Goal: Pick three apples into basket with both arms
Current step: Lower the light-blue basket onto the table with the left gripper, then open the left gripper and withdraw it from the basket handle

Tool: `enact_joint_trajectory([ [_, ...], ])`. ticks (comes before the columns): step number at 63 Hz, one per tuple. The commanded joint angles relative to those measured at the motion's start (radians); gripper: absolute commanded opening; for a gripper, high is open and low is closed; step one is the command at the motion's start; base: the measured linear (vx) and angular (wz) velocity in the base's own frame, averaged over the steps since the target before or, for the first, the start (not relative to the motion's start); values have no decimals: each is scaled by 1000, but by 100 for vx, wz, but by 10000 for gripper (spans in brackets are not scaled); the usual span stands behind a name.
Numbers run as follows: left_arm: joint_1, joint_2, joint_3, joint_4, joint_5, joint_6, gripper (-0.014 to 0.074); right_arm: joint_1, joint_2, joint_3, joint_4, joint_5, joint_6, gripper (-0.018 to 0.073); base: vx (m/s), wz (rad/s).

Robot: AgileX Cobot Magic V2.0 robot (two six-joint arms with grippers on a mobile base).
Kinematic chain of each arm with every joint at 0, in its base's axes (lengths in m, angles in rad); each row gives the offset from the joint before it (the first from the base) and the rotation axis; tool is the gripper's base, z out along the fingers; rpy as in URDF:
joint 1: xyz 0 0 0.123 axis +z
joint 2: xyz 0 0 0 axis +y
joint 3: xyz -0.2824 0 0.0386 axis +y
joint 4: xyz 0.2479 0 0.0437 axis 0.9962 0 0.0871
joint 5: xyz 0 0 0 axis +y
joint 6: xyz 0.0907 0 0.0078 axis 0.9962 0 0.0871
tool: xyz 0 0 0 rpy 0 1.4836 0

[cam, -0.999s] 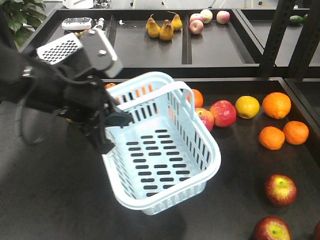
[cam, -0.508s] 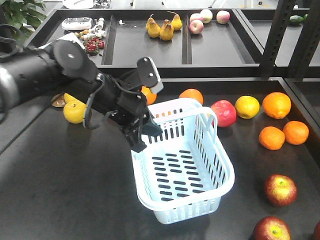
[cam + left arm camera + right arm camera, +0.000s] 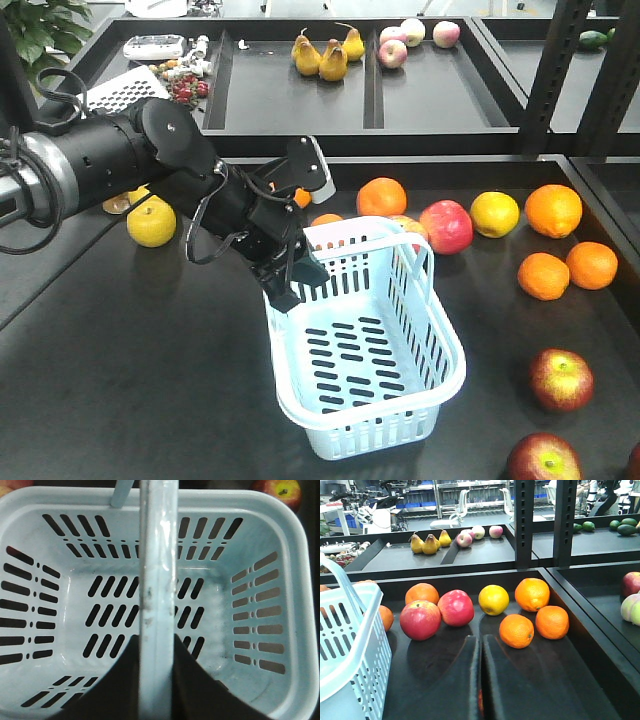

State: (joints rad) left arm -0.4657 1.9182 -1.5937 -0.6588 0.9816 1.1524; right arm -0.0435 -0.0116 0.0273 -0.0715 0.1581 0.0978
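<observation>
At the far left a yellow fruit (image 3: 150, 222) sits on the dark table (image 3: 120, 400), just beside the black left arm (image 3: 110, 160). The left gripper (image 3: 290, 285) is clamped on one swing handle (image 3: 157, 580) of the basket (image 3: 370, 435). The wrist view shows the pale bar pinched between both dark fingers (image 3: 117, 685). The basket holds no fruit; its slotted bottom is bare. Behind it lies a row of fruit: an orange (image 3: 381, 196), a pinkish-red apple (image 3: 447, 226) and a yellow one (image 3: 494, 213). Farther right, near the front edge, lie two of the dark maroon apples (image 3: 560, 378) (image 3: 543, 460), well apart from the basket, with a sliver of a third at the frame's edge. The right gripper (image 3: 481, 680) hangs low over the table, jaws pressed together with only a thin slit between them.
</observation>
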Motion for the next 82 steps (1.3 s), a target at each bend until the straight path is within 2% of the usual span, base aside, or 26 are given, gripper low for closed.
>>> enact_joint_trajectory([
  [1, -2, -58, -37, -60, -24, 2, 36, -6, -13, 14, -11, -77, 0, -5, 0, 0],
  [12, -2, -58, -37, -74, -22, 2, 147, -6, -13, 14, -11, -78, 0, -5, 0, 0],
  [29, -2, -73, -39, -115, -25, -2, 435, -6, -13, 14, -11, -78, 0, -5, 0, 0],
  [39, -2, -125, -39, -113, -26, -14, 471, -6, -13, 14, -11, -78, 0, -5, 0, 0],
  [50, 7, -243, -39, -87, -19, -124, 442, -6, -13, 14, -11, -78, 0, -5, 0, 0],
  [56, 10, -321, -37, -27, 25, -242, 386, -6, -13, 14, -11, -78, 0, -5, 0, 0],
  [62, 10, -396, -38, 56, 124, -350, 281, -6, -13, 14, -11, -78, 0, -5, 0, 0],
  [68, 10, -452, -38, 105, 271, -414, 147, -6, -13, 14, -11, -78, 0, -5, 0, 0],
  [71, 10, -485, -23, 126, 269, -453, 67, -6, -13, 14, -11, -78, 0, -5, 0, 0],
  [75, 10, -528, 6, 131, 269, -451, -9, -6, -13, 14, -11, -78, 0, -5, 0, 0],
  [82, 10, -609, 80, 114, 265, -453, -8, -6, -13, 14, -11, -77, 0, -5, 0, 0],
])
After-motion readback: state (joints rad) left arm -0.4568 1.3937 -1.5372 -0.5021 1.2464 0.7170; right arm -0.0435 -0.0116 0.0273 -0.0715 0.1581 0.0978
